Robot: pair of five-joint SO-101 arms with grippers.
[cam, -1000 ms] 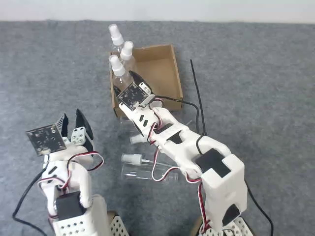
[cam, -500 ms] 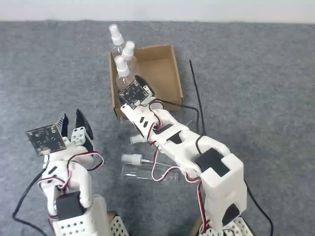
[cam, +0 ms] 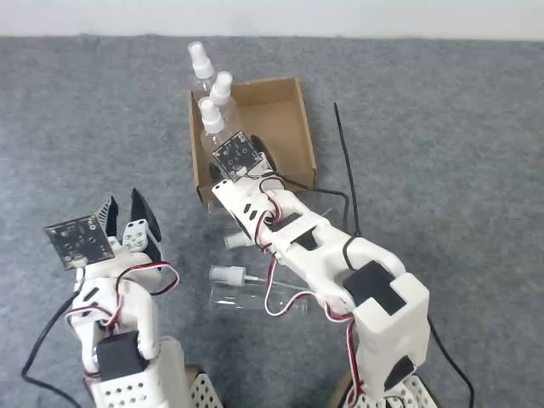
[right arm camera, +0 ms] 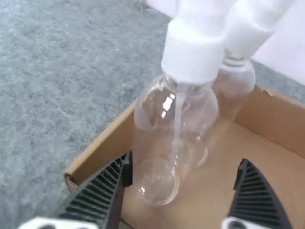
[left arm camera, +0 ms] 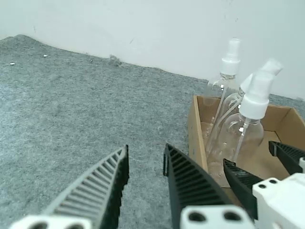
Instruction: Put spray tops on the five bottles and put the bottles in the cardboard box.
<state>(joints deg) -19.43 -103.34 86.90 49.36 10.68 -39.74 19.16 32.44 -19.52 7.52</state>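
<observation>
Grey, felt-like carpet [cam: 442, 102] covers the table. The cardboard box [cam: 285, 119], a shallow open tray of plain brown board, sits at the far middle. The right arm [cam: 314, 246], white plastic strung with red and white wires, stretches out to the box. The right gripper [right arm camera: 178, 191] has its black ribbed jaws spread wide on either side of the nearest bottle [right arm camera: 171, 138] and pinches nothing. The left gripper [left arm camera: 145, 176] hangs over bare carpet near its own base, its jaws parted and empty.

Three upright bottles [left arm camera: 228, 88] of clear, round-shouldered plastic stand along the box's left wall. Their long axes are vertical, white spray tops up, with thin dip tubes visible inside. A fourth bottle [cam: 255, 299] lies on its side on the carpet in front of the box. Its long axis runs across the table, and its white spray top [cam: 226, 274] points toward the left arm's side.
</observation>
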